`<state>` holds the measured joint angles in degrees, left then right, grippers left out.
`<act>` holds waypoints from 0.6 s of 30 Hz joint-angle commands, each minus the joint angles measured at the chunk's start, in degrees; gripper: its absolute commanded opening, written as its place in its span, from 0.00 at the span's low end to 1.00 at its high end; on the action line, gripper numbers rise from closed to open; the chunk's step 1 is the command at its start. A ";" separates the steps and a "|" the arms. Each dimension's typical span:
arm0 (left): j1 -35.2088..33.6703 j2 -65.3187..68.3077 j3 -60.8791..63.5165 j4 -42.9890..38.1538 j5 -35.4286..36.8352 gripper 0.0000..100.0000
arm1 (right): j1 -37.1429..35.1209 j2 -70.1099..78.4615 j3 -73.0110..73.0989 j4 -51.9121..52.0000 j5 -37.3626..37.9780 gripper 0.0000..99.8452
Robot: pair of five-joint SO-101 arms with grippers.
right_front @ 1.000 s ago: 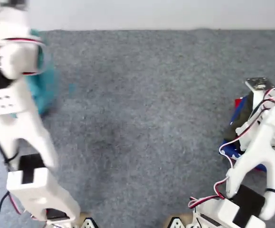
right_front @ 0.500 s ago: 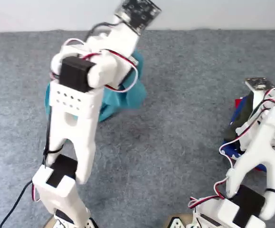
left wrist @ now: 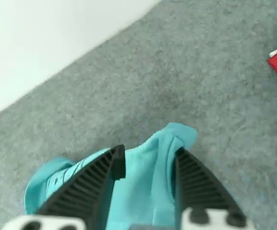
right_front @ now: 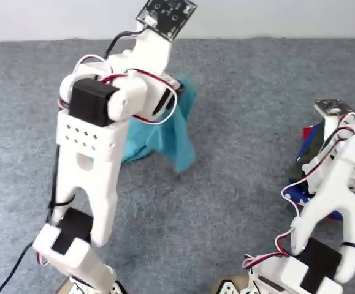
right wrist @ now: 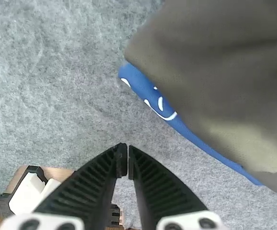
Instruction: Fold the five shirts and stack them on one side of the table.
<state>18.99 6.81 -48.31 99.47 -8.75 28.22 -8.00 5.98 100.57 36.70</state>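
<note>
A grey, felt-like fabric surface with a fuzzy, slightly mottled nap covers the whole table. Along its far edge it meets a plain white wall in a straight line. At the near edge a patch of light brown wooden board shows. Light is soft and even, casting only faint shadows.

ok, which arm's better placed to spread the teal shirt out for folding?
Left. The left end effector is letting go of the teal shirt near mid-table. The right end effector is shut and empty beside the olive shirt and blue shirt at the table's edge.
</note>
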 commanded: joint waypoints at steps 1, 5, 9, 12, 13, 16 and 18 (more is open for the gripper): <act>-1.14 -6.33 4.00 1.05 0.53 0.16 | -2.51 -2.42 -0.44 2.15 -0.62 0.01; 0.70 -10.90 12.79 1.05 0.18 0.21 | -6.73 -1.98 -0.44 2.15 -1.14 0.01; -2.20 -13.36 23.69 1.05 0.18 0.24 | -13.32 -1.98 -0.62 1.80 -5.98 0.01; -5.27 -13.36 32.13 1.05 0.09 0.28 | -18.59 -1.89 -0.62 1.71 -6.24 0.01; -5.98 -13.36 34.68 1.05 0.00 0.29 | -19.91 -1.89 -0.62 1.63 -6.24 0.01; -7.12 -13.80 40.57 1.05 -2.46 0.29 | -23.52 -1.89 -0.62 0.92 -6.59 0.01; -8.70 -14.68 41.89 1.05 -2.64 0.29 | -26.68 -1.89 -0.44 0.92 -6.59 0.01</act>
<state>12.31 -4.26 -7.78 99.47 -10.51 5.45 -8.00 5.98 100.57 30.73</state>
